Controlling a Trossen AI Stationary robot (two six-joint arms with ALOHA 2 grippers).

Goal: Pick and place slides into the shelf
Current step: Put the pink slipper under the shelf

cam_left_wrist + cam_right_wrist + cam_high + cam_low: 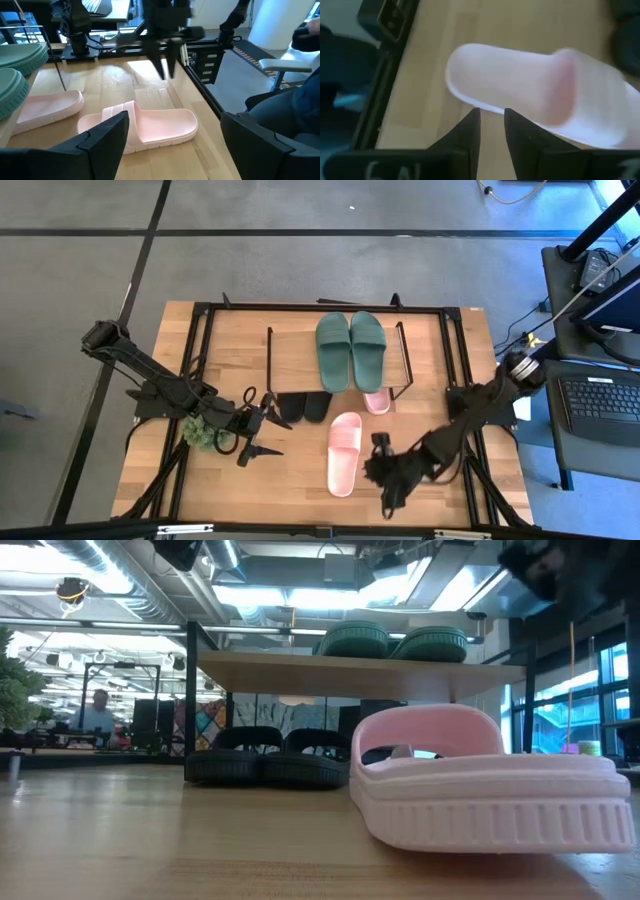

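The right gripper (385,480), fingers nearly clenched and empty, hung at four o'clock of the loose pink slide (345,452), while the left gripper (262,432) stood released.

My view: small green plant (199,430) lower left on wooden table (290,480); keyboard (598,402) far right; person (98,712) seated, left background of the low view.

Dark green slides (351,350) sat on the shelf's (290,345) light wood top; shelf legs were thin black wire. Black slides (303,407) lay under it. Light pink slide (344,452) lay on the pale wooden table (290,470), second pink slide (376,401) partly under shelf. Both arms were dark; table frame black.
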